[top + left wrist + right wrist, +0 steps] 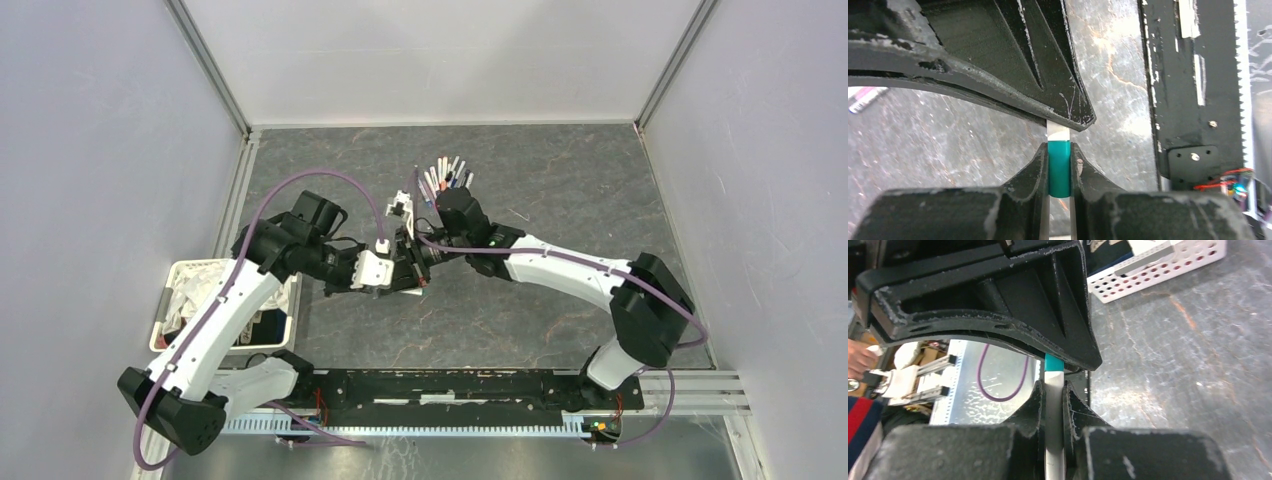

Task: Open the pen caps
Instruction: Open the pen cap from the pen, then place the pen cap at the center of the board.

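Observation:
My two grippers meet tip to tip above the middle of the table. My left gripper (1059, 157) is shut on the teal pen cap (1059, 167). My right gripper (1052, 392) is shut on the white barrel of the same pen (1053, 415), whose teal cap end (1053, 361) runs under the left gripper's fingers. The cap still sits against the barrel (1058, 132). In the top view the grippers meet near the centre (418, 262). A fan of several pens (442, 176) lies on the table behind the right gripper.
A white perforated basket (171, 300) holding white items stands at the left edge, also in the right wrist view (1158, 270). A black rail (450, 385) runs along the near edge. Grey walls enclose the table.

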{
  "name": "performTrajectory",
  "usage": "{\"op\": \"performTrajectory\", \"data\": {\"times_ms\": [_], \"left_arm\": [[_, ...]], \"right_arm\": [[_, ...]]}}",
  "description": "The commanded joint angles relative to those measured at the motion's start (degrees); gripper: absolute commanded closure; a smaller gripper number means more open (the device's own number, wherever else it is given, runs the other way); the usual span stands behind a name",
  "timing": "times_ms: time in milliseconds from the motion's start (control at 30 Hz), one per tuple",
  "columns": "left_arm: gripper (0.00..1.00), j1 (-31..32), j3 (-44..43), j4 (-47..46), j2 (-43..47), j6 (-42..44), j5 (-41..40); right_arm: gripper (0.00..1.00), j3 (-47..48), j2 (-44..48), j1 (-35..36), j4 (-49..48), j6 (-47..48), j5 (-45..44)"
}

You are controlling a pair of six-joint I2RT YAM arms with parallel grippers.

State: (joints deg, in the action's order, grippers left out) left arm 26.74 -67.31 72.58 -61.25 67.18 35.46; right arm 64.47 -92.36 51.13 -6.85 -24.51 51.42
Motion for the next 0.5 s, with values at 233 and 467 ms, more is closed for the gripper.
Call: {"op": "performTrajectory", "data": {"times_ms": [233, 467], "left_arm": [[0.98, -1.28, 3.97, -4.93, -3.24, 6.16, -17.43], [0.98, -1.34, 6.7, -18.6, -9.47, -4.64, -16.67]], "right_arm": [[1.0, -17.3, 10.68, -7.72, 19.55, 14.75, -2.83], [1.0, -20.36, 16.95, -13.93, 22.07, 13.75, -20.42]]}}
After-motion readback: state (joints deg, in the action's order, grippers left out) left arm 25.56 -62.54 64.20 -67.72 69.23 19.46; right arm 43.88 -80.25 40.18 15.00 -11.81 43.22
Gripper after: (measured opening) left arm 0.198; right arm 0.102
